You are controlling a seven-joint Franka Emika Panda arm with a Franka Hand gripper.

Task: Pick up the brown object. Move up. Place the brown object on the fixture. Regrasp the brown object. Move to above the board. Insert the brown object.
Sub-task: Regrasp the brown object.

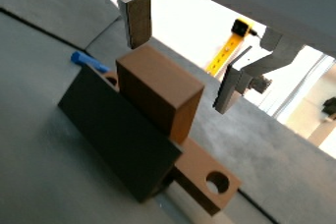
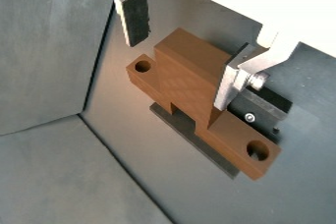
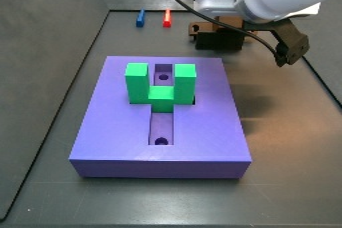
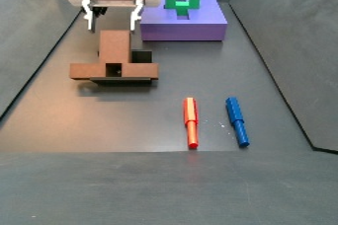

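- Board (image 3: 160, 112): large lavender-purple block (image 4: 183, 22) on the dark floor, with a lengthwise groove with holes and a green U-shaped block (image 3: 160, 80) on top; in a side view it lies beyond the gripper.
- Gripper (image 4: 113, 14): white body hanging just above the brown piece, also seen near the board's far end (image 3: 221, 27). Jaws stand apart; in both wrist views the silver fingers (image 1: 138, 20) (image 2: 133, 14) flank the piece's raised block without visibly clamping it.
- Fixture (image 1: 112, 135): dark holder on the floor, carrying the brown piece.
- Brown object (image 4: 114, 59): rests on the fixture, long bar lying crosswise, raised block at its middle; round holes show at its ends (image 2: 197, 85) (image 1: 178, 115).
- Red marker (image 4: 191, 120) and blue marker (image 4: 236, 119): lying side by side on the floor, well apart from the fixture.
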